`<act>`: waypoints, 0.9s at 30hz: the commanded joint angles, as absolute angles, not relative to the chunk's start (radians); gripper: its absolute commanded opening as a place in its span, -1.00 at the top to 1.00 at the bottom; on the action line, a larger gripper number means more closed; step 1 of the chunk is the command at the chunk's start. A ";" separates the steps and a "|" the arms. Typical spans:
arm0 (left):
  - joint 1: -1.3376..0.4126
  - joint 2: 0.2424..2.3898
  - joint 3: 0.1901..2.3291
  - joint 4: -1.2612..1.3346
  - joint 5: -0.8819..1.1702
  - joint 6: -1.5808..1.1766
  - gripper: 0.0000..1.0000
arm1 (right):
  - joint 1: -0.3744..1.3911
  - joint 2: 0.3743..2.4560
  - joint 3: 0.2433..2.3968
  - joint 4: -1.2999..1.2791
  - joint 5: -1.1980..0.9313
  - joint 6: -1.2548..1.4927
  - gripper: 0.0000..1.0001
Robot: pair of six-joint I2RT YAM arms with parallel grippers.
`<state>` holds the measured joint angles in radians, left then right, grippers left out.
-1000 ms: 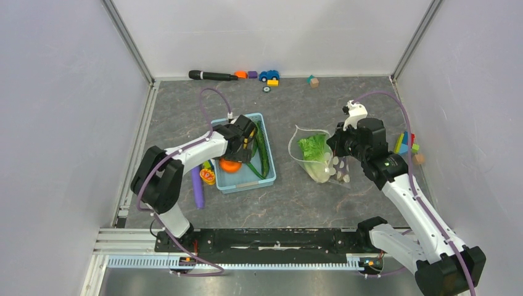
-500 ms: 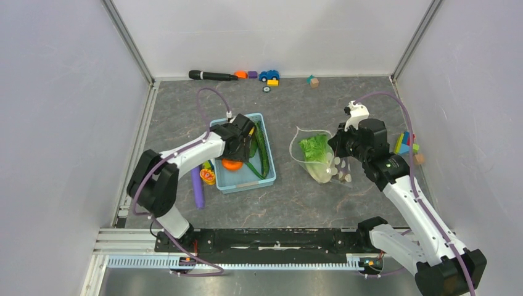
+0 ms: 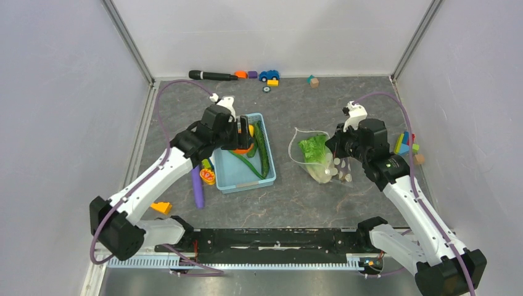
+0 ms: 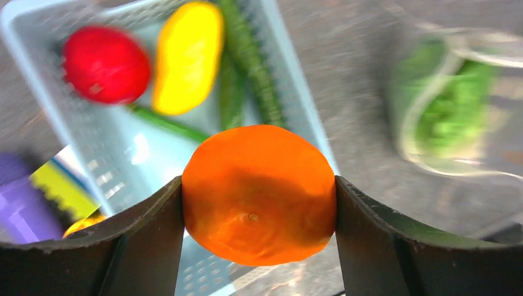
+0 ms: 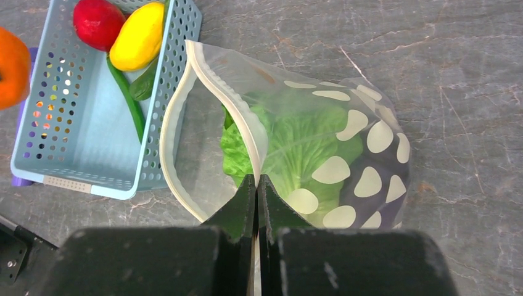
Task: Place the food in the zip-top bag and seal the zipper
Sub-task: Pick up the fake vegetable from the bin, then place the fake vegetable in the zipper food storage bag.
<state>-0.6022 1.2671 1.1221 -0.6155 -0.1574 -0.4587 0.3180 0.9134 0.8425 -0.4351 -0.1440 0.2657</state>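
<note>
The round orange plastic toy [image 4: 259, 194], clamped between the left gripper [image 3: 242, 132] jaws, should be lowered (centred) into the clear dotted pouch [image 5: 345, 154], its rim pinched by the right gripper [image 5: 257, 185].

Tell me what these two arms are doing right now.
The left gripper is shut on a round orange plastic toy piece, held above the light-blue lattice basket. The right gripper pinches the rim of the clear zip-top bag with white dots, its mouth gaping toward the basket, with green leafy toy lettuce inside. A red round piece, a yellow piece and a green cucumber lie in the basket.
</note>
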 commanded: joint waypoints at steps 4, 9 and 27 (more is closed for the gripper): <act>-0.609 1.206 1.164 -0.290 0.339 -0.433 0.58 | 0.312 0.911 0.891 -0.394 -0.244 0.303 1.00; -0.668 1.274 1.195 -0.183 0.425 -0.440 0.63 | 0.313 0.912 0.895 -0.381 -0.281 0.337 1.00; -0.848 1.401 1.306 -0.242 0.249 -0.322 0.76 | 0.313 0.924 0.814 -0.137 -0.540 0.540 1.00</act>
